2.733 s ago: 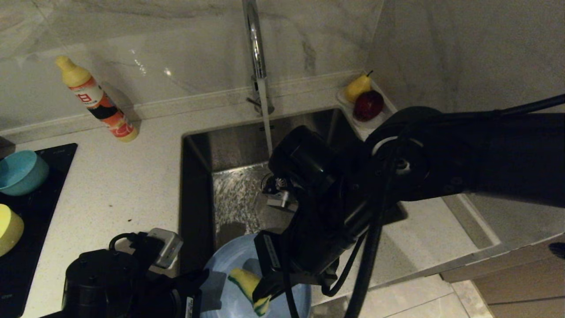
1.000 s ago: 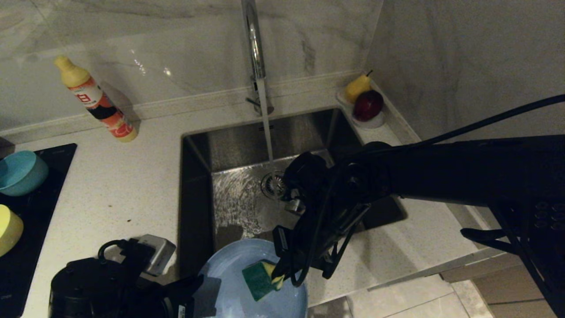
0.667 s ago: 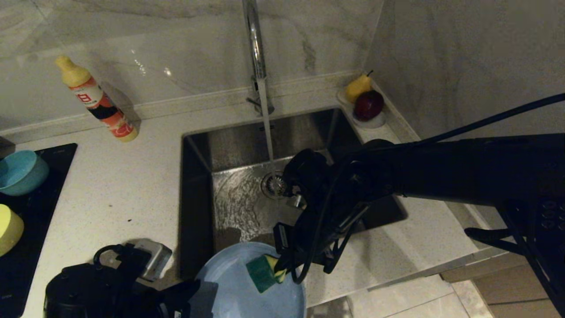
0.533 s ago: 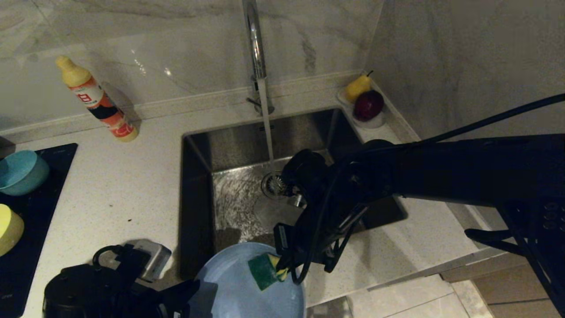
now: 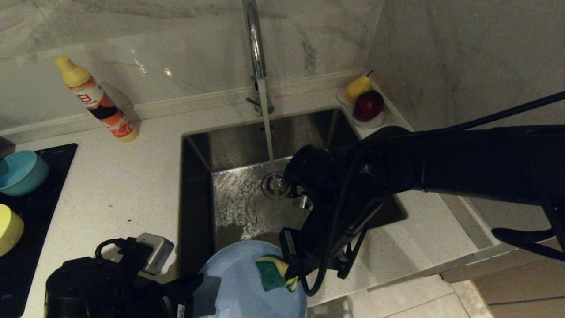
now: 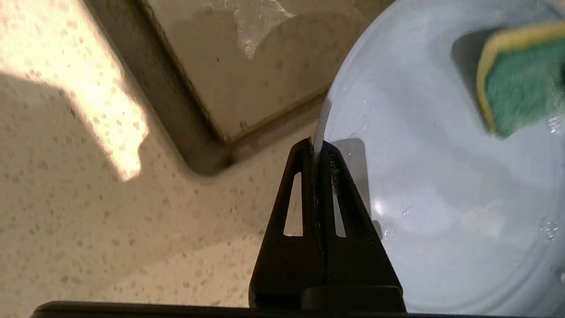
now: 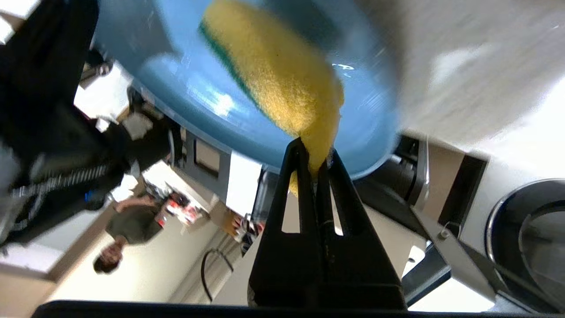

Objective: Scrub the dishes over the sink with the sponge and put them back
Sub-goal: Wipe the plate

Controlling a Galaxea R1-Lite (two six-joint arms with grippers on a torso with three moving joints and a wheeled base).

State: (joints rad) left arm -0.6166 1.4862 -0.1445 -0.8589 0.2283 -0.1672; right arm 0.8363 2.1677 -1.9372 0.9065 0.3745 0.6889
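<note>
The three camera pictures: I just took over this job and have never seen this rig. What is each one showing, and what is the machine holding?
This is a two-armed robot at a kitchen sink, tap running.

The wide picture comes from the robot's head, looking down. The other two come from cameras on each wrist, looking out past the black fingers.

The left gripper is shut on the rim of a light-blue plate, holding it at the sink's near edge. The right gripper is shut on a yellow sponge with a green face, pressed against the plate's inside.

On the counter: a soap bottle by the wall, and a pear and a red apple in a small dish at the sink's far right corner. A teal bowl and a yellow bowl sit on the black hob at the left.
</note>
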